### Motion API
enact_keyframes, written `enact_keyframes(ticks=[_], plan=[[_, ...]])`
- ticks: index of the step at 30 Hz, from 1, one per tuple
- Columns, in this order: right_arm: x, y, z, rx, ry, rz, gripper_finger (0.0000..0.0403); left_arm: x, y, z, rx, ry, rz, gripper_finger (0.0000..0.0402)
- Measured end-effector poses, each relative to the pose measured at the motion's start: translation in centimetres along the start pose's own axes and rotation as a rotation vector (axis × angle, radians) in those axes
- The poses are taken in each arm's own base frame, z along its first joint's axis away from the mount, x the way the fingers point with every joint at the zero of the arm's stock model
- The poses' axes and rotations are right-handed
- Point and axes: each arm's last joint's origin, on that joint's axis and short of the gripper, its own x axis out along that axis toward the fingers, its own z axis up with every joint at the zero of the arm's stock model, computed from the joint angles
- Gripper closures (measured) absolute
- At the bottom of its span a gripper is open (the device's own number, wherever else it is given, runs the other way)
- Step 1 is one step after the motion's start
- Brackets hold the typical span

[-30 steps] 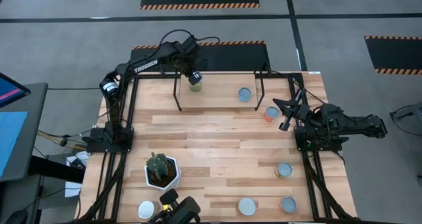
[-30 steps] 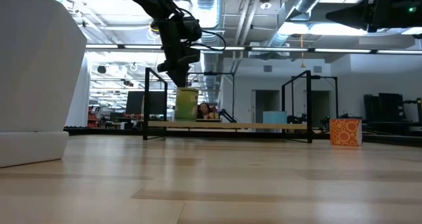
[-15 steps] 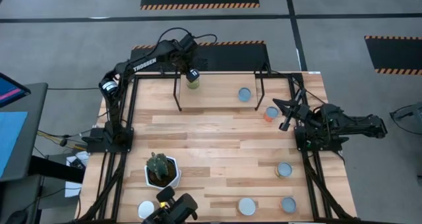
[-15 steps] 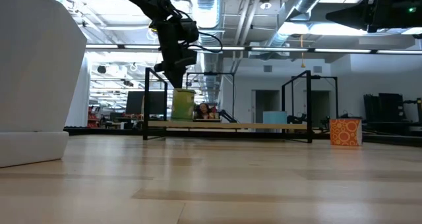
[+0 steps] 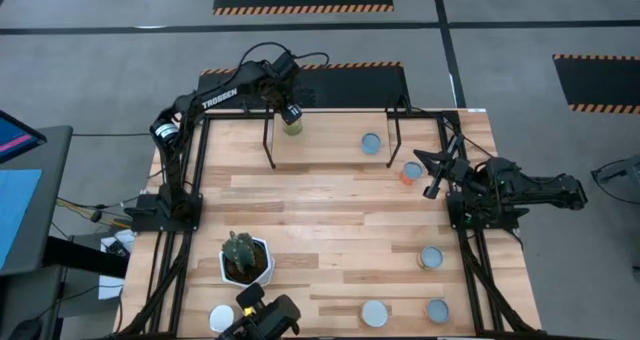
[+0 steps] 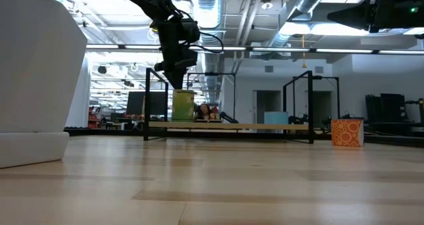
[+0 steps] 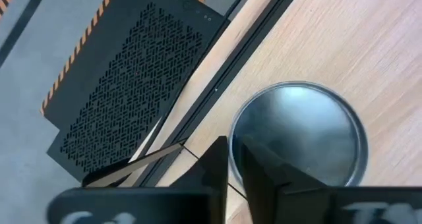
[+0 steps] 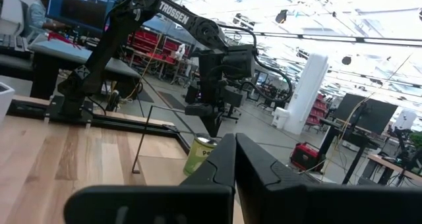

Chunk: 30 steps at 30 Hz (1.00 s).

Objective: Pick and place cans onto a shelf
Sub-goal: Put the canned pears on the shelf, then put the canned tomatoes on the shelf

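My left gripper (image 5: 291,114) is at the far left end of the shelf (image 5: 330,148), pointing down onto a yellow-green can (image 6: 183,105) with a silvery top (image 7: 300,135). The can stands upright on the shelf. A blue-topped can (image 5: 371,142) stands farther right on the shelf. An orange can (image 5: 410,171) stands on the table by the shelf's right leg. My right gripper (image 5: 418,156) is shut and empty, held above the table beside the orange can. My left gripper comes from above, pointing down, and its nearly closed fingers (image 7: 214,168) are on the rim of the can's top (image 7: 235,141), at the edge. The can stands upright with its bottom on the shelf (image 6: 228,126). The fingers themselves hide the exact contact.
Three more cans (image 5: 431,257) (image 5: 375,313) (image 5: 437,310) stand at the near right of the table, and a white one (image 5: 221,318) at the near left. A white hexagonal pot with a cactus (image 5: 245,260) stands near left. The middle of the tabletop is bare wood.
My left gripper has moved a little toward the table's far side with the yellow-green can. The can stands upright on the shelf's left end. For the last half second both have stayed still.
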Motion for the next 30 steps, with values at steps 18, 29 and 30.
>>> enact_keyframes(ticks=[18, 29, 30], plan=[[0.0, 0.0, 0.0, -0.011, 0.0, 0.0, 0.0378, -3.2, -5.7, 1.8, 0.042, -0.137, -0.458, 0.029], [0.0, 0.0, 0.0, -0.025, 0.0, 0.0, 0.0378, -12.9, -15.3, 0.0, 0.268, -0.035, -0.775, 0.029], [0.0, 0.0, 0.0, -0.02, 0.0, 0.0, 0.0378, -13.9, -15.9, -0.5, 0.28, -0.009, -0.782, 0.029]])
